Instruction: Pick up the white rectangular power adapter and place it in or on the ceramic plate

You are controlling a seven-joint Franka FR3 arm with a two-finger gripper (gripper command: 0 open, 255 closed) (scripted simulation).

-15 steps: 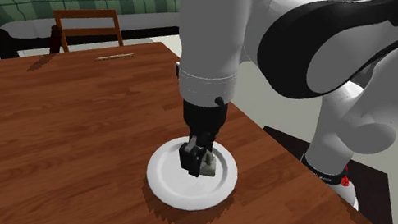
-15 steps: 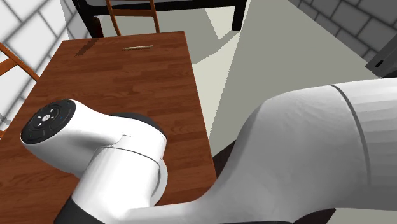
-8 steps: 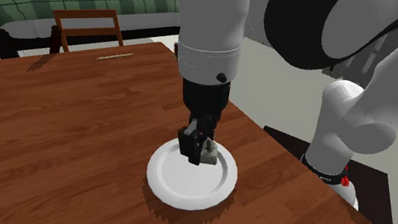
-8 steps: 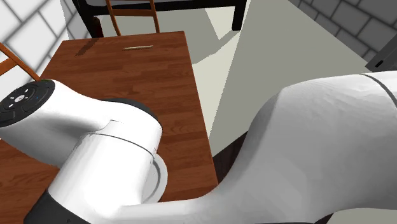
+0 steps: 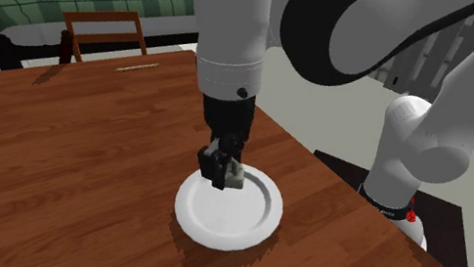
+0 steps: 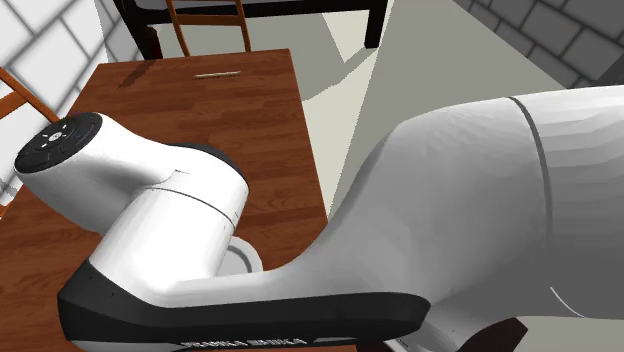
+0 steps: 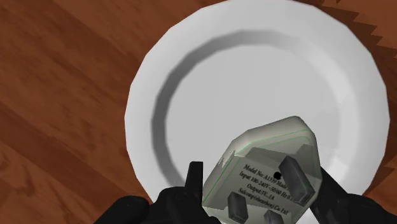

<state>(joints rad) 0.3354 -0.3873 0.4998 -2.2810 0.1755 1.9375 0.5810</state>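
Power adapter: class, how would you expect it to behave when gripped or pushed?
The power adapter looks rigid and boxy, so it probably won't flex or roll. Its smooth casing might slide easily on the smooth plate.

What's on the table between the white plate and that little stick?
Nothing: between plate and stick the shoulder view shows bare brown table.

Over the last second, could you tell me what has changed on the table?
The black two-finger tool, still clasping the pale rectangular power adapter, shifted up and leftward in the shoulder view, above the round white plate. The plate stayed put.
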